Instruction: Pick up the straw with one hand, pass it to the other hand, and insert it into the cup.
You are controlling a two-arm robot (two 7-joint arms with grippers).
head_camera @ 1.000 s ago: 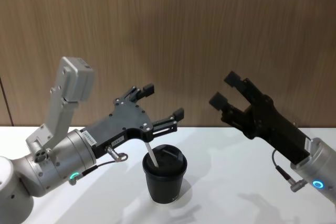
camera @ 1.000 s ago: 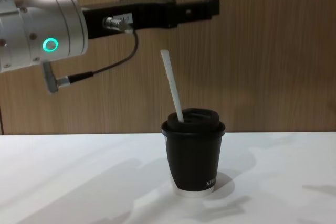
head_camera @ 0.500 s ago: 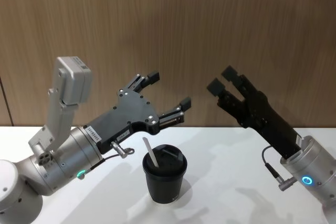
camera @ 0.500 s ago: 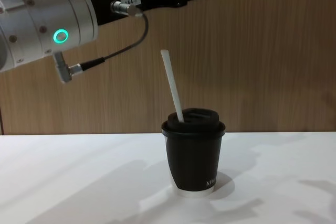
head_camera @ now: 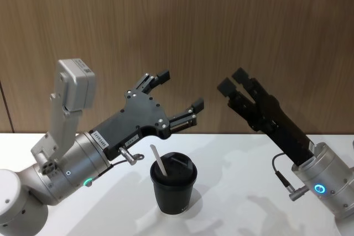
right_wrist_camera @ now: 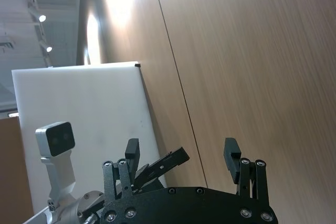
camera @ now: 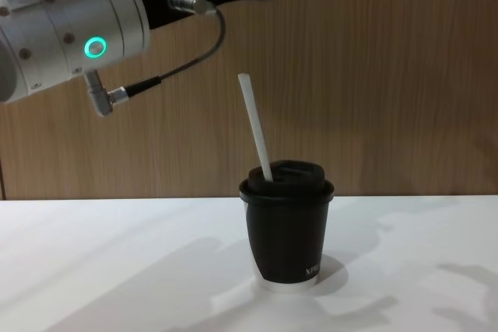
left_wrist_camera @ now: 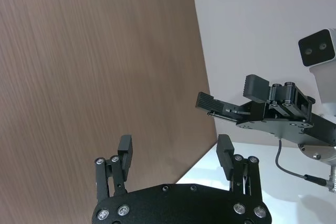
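The black cup (head_camera: 173,186) stands on the white table, also seen from the side as cup (camera: 286,231). The white straw (head_camera: 159,161) sticks through its lid and leans left; the straw (camera: 255,128) rises well above the lid. My left gripper (head_camera: 180,90), with silver wrist and green ring light, hangs open above and behind the cup, holding nothing; its own view shows the left gripper (left_wrist_camera: 175,149) spread wide. My right gripper (head_camera: 232,80) is raised at the right, open and empty, seen too as right gripper (right_wrist_camera: 181,150).
The white table (camera: 117,270) runs to a wood-panelled wall (head_camera: 221,26) close behind the cup. My left arm's silver wrist (camera: 70,29) and its cable hang high at the left of the chest view.
My left gripper has lifted up and away from the straw's top, staying open. The right arm has tilted more upright and moved slightly inward. Straw and cup have not moved.
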